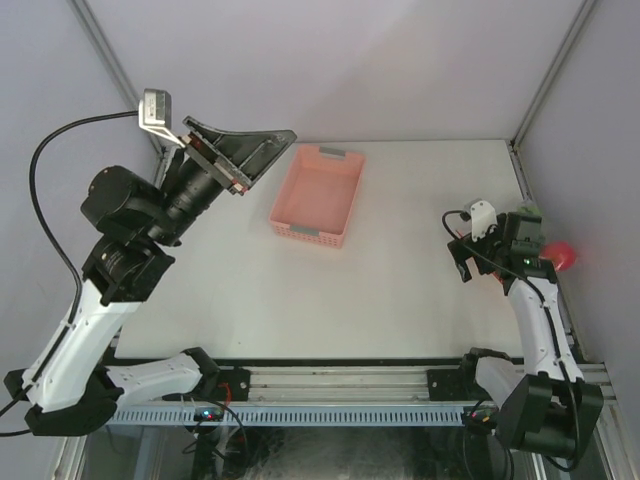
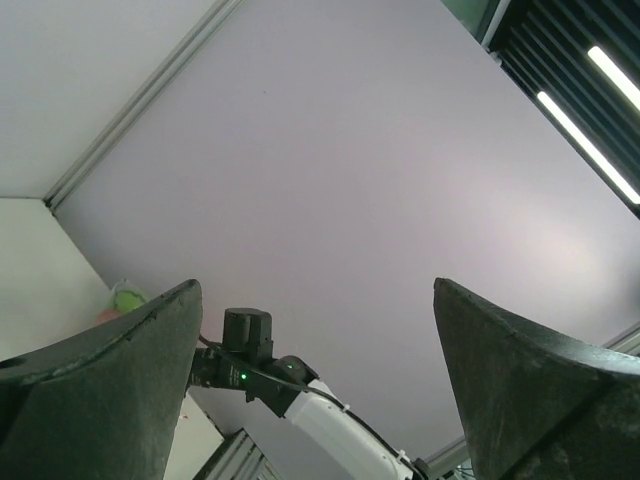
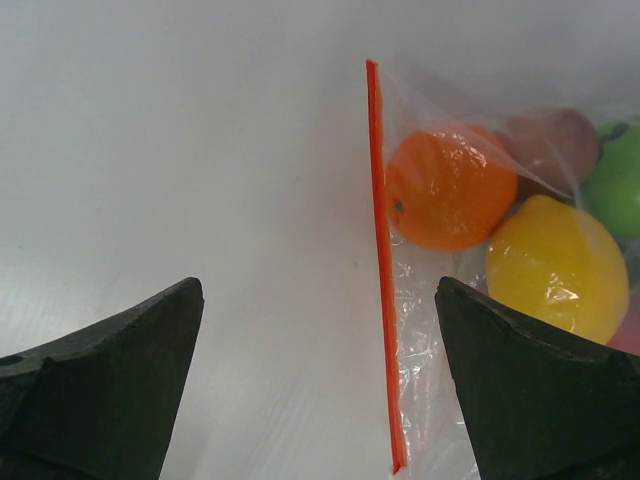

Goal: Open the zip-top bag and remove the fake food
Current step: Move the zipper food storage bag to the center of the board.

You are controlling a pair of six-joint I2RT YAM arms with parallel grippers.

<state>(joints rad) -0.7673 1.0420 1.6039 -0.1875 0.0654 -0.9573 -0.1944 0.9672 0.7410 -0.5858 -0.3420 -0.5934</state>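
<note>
The clear zip-top bag (image 3: 425, 340) lies on the white table at the far right edge, its red-orange zipper strip (image 3: 380, 250) running straight up the right wrist view. Inside it is the fake food: an orange piece (image 3: 450, 185), a yellow one (image 3: 555, 265), a green one (image 3: 615, 180) and a brown one (image 3: 555, 145). My right gripper (image 3: 318, 283) hovers open over the table, the zipper strip lying between its fingers, nearer the right one. From above, that gripper (image 1: 497, 250) sits beside red food (image 1: 565, 255). My left gripper (image 1: 250, 145) is raised high, open and empty (image 2: 315, 285).
A pink slotted basket (image 1: 318, 190) stands at the back middle of the table. Grey walls close in the back and both sides. The left wrist view looks across at the wall and the right arm (image 2: 330, 425).
</note>
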